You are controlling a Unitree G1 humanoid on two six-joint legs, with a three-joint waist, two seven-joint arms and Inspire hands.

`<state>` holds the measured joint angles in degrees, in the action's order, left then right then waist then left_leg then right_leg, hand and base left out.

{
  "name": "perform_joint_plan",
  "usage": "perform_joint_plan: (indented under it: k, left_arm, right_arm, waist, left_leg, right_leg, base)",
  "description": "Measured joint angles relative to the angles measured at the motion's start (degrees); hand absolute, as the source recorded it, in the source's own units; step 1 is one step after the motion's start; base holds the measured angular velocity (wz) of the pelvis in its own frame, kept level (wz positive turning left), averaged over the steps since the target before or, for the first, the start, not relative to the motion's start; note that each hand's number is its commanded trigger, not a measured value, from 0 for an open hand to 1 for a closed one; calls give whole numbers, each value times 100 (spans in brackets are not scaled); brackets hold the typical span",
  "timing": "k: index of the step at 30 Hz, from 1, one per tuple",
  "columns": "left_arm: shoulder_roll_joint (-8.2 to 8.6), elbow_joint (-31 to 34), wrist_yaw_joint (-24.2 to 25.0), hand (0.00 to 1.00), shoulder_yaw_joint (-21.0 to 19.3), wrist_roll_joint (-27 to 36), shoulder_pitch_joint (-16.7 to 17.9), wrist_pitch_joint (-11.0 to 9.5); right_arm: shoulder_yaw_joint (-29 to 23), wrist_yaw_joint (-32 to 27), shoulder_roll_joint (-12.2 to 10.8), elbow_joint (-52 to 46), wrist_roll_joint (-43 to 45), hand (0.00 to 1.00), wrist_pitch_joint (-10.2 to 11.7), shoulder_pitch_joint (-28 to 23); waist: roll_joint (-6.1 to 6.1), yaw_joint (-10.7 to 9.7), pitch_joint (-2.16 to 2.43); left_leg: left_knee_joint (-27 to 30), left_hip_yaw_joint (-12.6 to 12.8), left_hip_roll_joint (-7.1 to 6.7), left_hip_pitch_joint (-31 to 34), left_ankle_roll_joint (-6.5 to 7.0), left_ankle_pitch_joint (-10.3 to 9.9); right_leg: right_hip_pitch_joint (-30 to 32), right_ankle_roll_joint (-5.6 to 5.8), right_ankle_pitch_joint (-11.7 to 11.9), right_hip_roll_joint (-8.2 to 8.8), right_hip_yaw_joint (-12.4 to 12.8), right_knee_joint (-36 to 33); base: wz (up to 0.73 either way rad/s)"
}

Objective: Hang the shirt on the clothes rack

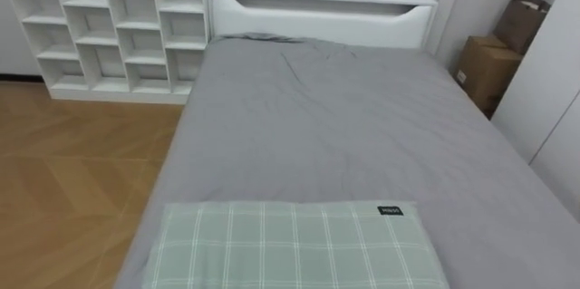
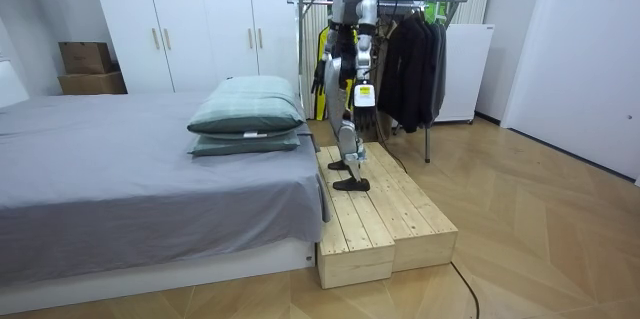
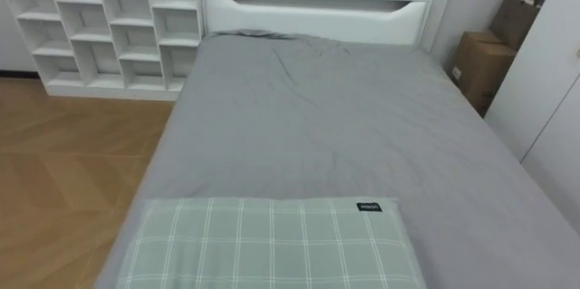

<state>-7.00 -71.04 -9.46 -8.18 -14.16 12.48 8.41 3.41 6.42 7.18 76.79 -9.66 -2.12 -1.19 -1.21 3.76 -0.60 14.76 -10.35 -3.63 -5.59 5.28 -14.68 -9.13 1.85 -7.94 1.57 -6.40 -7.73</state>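
Room view: dark clothes (image 2: pixel 410 54) on rack (image 2: pixel 385 0) just behind robot, apart from hands (image 2: pixel 319 77), hand state unclear.

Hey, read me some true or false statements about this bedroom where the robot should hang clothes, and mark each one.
1. A green checked pillow lies on the grey bed at the robot's end. True.
2. The white shelf unit stands to the right of the bed. False: it stands to the left, and the cardboard boxes are on the right.
3. Dark clothes hang on the rack close to the robot. True.
4. The robot stands on the bare floor. False: it stands on a wooden platform against the bed.
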Motion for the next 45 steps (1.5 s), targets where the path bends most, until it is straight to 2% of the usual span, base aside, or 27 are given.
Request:
perform_joint_plan:
  k: [5,12,16,19,36,45]
  left_arm:
    - [80,54,17,0,2,-15,-114,-26]
    - [119,507,39,0,4,-18,-111,-58]
    - [122,564,39,0,6,-18,-109,-103]
    - [122,565,39,0,7,-18,-101,-104]
    - [123,463,197,0,80,-29,-44,-97]
    - [114,464,390,0,275,-37,-107,-89]
  right_arm:
    - [43,90,3,-12,-136,0,3,-5]
    - [44,206,5,-63,-136,0,5,-14]
    - [45,252,5,-64,-136,0,4,-27]
    - [45,254,5,-65,-136,0,4,-30]
    - [101,527,4,-52,-186,0,-6,-30]
    - [172,669,4,-56,-197,0,-42,4]
  waist:
    - [35,-23,2]
    - [23,-23,12]
    - [7,-23,50]
    - [6,-23,57]
    - [38,-36,33]
    - [31,-44,12]
  left_leg:
    - [-21,3,0,7,-16,9]
    - [-39,37,1,12,-18,11]
    - [-67,65,0,8,-16,12]
    - [-85,74,1,-1,-15,13]
    - [-112,73,10,-1,-17,12]
    - [-121,60,7,5,-17,12]
  right_leg:
    - [12,-9,-6,-13,-25,5]
    - [36,-9,-5,-19,-20,4]
    - [51,-9,-5,-17,-18,4]
    - [53,-9,-5,-16,-18,4]
    - [55,-9,-6,-24,-5,8]
    - [63,-9,-6,-32,-3,9]
  base:
    - [0]
    - [0]
    - [-1]
    - [0]
    - [0]
    - [0]
